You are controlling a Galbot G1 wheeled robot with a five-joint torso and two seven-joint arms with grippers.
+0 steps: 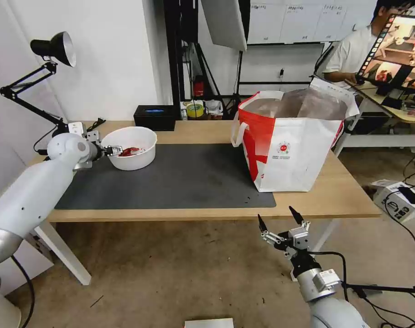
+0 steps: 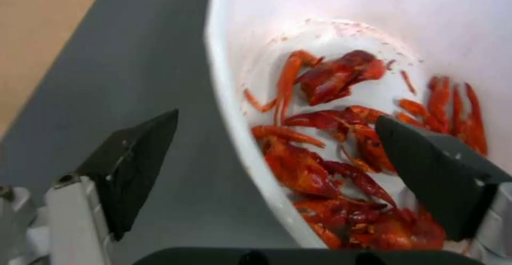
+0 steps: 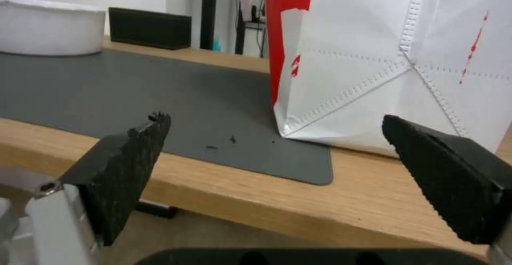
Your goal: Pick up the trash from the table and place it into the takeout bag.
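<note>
Bowl: I see the white round bowl (image 1: pixel 131 146) standing upright on the far left part of the mat, its wall smooth and plain, its rim thin.
Scraps: inside the bowl lie red shell scraps (image 2: pixel 331 157), glossy and curled, heaped toward one side of the bottom; small red flecks mark the white floor around them.
Left gripper: my left gripper (image 1: pixel 114 150) is at the bowl's near-left rim. From the left wrist camera the jaws stand wide apart and straddle the rim, one finger (image 2: pixel 133 165) outside over the mat, the other inside above the scraps. It has hold of nothing that I can see.
Mat: the dark grey mat (image 1: pixel 180 182) covers the middle of the table; a few dark crumbs (image 3: pixel 229 141) lie near its front right corner.
Table: a light wood top (image 1: pixel 335 196) on white legs.
Bag: the red-and-white bag (image 1: pixel 292 150) stands upright on the right side of the table, well apart from the bowl, its base partly on the mat's right edge. Its mouth is open, showing silver lining, and a small round red logo sits on the white front.
Right gripper: my right gripper (image 1: pixel 282 218) is at about table-top height in front of the table's front edge, near the bag's corner, fingers spread wide and empty.
Black box: a black box (image 1: pixel 155 117) sits at the table's far edge, behind the bowl.
</note>
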